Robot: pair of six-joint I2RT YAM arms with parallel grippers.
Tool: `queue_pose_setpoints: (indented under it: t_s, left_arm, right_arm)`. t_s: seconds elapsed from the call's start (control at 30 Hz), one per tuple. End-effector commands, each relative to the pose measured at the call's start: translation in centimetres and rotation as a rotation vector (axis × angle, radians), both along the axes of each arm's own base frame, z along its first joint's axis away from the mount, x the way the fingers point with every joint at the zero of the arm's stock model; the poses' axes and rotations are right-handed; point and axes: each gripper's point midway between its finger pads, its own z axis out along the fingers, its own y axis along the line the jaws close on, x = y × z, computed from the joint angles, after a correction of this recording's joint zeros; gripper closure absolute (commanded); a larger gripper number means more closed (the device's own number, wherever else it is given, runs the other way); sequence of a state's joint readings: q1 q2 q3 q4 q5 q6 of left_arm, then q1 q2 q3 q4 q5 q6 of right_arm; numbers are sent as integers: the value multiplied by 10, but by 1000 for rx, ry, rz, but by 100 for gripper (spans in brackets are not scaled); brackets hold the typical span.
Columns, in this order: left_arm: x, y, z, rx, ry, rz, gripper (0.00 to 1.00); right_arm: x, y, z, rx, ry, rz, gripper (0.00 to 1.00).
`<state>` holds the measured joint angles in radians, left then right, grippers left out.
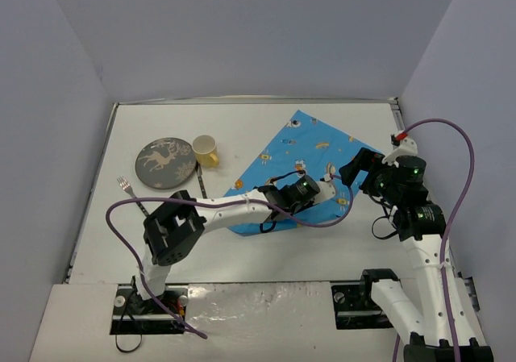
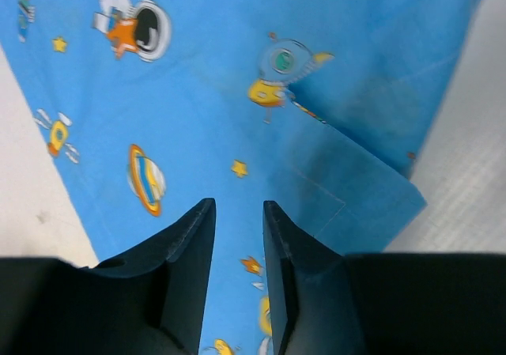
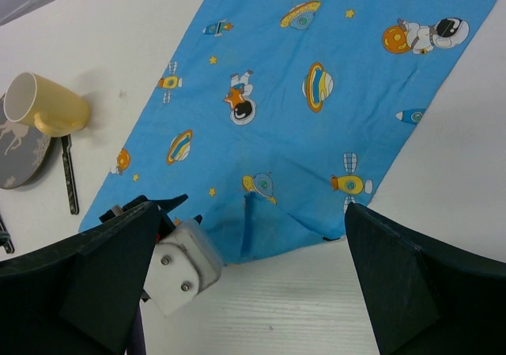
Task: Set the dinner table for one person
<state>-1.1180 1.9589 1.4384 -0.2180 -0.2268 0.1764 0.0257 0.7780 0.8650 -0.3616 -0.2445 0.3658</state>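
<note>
above the matte white dinner table (image 1: 242,128), left end effector (image 2: 237,206) sits barely parted, right end effector (image 3: 251,209) wide, both empty.

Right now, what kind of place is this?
Probably a robot lab booth: bare walls box in the table, and the left arm and right arm are bolted at its edge.

a lab booth; plain grey walls (image 1: 242,31) box the white table (image 1: 266,128).

I can pass along the dinner table's (image 1: 242,124) bare far edge; plate (image 1: 165,162), mug (image 1: 205,150) and fork (image 1: 129,191) block the left, my left arm (image 1: 234,210) crosses the cloth's (image 1: 310,148) near corner.
</note>
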Motion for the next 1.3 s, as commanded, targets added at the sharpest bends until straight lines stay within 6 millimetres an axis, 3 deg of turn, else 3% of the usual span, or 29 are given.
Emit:
queue_pose_setpoints:
  t_s: [0.0,0.17,0.3,0.43,0.77,1.13,1.27]
  left_arm:
    - [23,-9,27,-46,-14,-4,66]
    - [34,-1,42,-125,3,72,61]
    - [14,-4,53,-228,73,54,58]
    - [-3,-2,44,-272,146,55,51]
    - [-3,-10,19,-265,229,53,45]
    - [25,-2,11,-238,207,103,45]
    - [27,-2,22,-259,195,104,60]
  right_arm:
    - [8,2,12,-2,-50,19,0]
    - [8,2,13,-1,-52,21,0]
    - [9,4,14,2,-50,30,0]
    - [9,5,14,6,-49,36,0]
    - [7,5,11,6,-47,39,0]
    - [4,7,8,7,-45,49,0]
    - [3,7,7,7,-44,50,0]
